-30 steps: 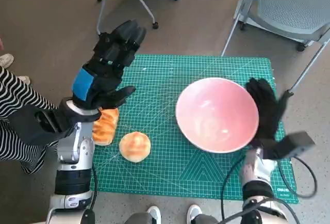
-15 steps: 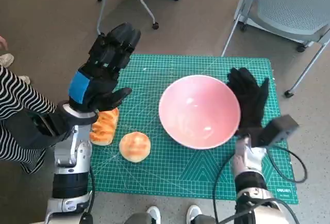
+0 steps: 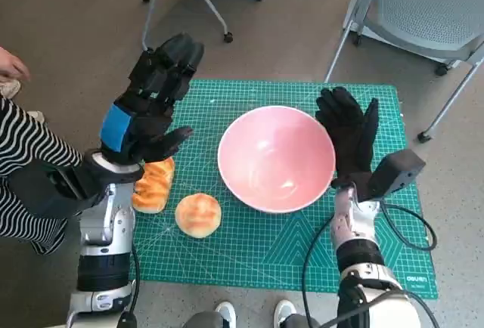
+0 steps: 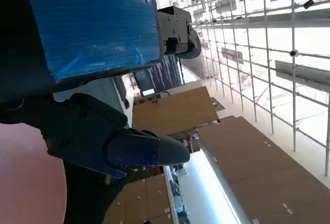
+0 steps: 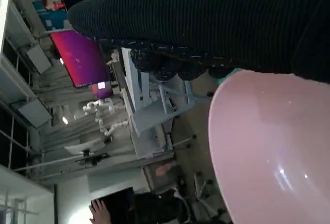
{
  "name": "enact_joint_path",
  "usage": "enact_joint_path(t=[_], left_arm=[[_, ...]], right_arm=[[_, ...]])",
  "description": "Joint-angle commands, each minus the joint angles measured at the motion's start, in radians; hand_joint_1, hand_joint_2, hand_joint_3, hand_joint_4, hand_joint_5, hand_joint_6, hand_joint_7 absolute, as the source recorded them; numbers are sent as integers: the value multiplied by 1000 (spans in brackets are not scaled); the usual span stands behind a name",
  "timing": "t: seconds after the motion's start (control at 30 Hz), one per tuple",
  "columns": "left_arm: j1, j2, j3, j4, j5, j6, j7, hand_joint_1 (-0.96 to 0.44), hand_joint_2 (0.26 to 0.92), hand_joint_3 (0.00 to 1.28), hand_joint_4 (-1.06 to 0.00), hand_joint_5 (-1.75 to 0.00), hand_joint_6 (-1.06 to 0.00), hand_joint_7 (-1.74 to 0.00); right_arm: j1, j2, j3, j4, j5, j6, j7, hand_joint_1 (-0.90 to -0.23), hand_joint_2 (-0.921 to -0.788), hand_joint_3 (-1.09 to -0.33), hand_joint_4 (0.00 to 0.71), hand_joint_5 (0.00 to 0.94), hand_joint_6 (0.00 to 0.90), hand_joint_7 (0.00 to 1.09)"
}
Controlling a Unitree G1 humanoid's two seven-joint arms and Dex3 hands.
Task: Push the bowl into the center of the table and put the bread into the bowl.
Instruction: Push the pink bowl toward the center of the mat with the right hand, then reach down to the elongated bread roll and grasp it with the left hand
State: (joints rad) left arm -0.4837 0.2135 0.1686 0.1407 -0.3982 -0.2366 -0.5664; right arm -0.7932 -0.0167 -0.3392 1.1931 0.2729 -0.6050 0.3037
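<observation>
The pink bowl stands empty near the middle of the green cutting mat; its rim and inside also fill the right wrist view. My right hand, fingers spread and pointing away from me, presses flat against the bowl's right side. A round bread bun lies on the mat left of the bowl, and a longer loaf lies beside it at the mat's left edge. My left hand is raised above the loaf with fingers apart, holding nothing; its fingers show in the left wrist view.
A person in striped clothes sits at the left. Chair legs and a grey chair stand beyond the mat's far edge. A cable loops at the right wrist.
My right hand has pushed the bowl leftward from the mat's right side toward the middle. The left hand has stayed raised, and both pieces of bread have not moved.
</observation>
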Motion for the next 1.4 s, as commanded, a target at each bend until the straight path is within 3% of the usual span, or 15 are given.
enact_joint_path(t=[0.03,0.37,0.57,0.83,1.07,1.4], left_arm=[[15,-6,-4,-18,-2,-3,6,-543,921,243,-54,-50,1,-517],[8,-13,-8,-12,-6,-6,-1,-545,921,243,-51,-42,1,-508],[-7,-23,-17,-1,-2,-6,-1,-551,921,245,-51,-38,1,-503],[-36,-46,-37,5,7,-10,6,-560,921,248,-59,-38,1,-507],[-72,-64,-64,-15,7,6,13,-558,921,252,-54,-33,1,-505],[-122,-69,-98,-57,23,22,24,-542,899,306,-57,-52,1,-515]], right_arm=[[12,-19,-9,3,5,21,8,-559,-921,-854,107,4,29,469],[38,-75,-2,-142,-15,-59,-26,-588,-921,-816,115,7,40,486],[85,-85,31,-332,-25,-86,-27,-618,-921,-769,134,13,58,503],[189,-99,115,-692,-9,11,7,-666,-921,-692,161,20,73,517],[270,-126,180,-975,-25,135,7,-685,-921,-636,181,23,87,532],[314,-163,223,-1133,-63,218,2,-704,-921,-614,210,30,94,545]])
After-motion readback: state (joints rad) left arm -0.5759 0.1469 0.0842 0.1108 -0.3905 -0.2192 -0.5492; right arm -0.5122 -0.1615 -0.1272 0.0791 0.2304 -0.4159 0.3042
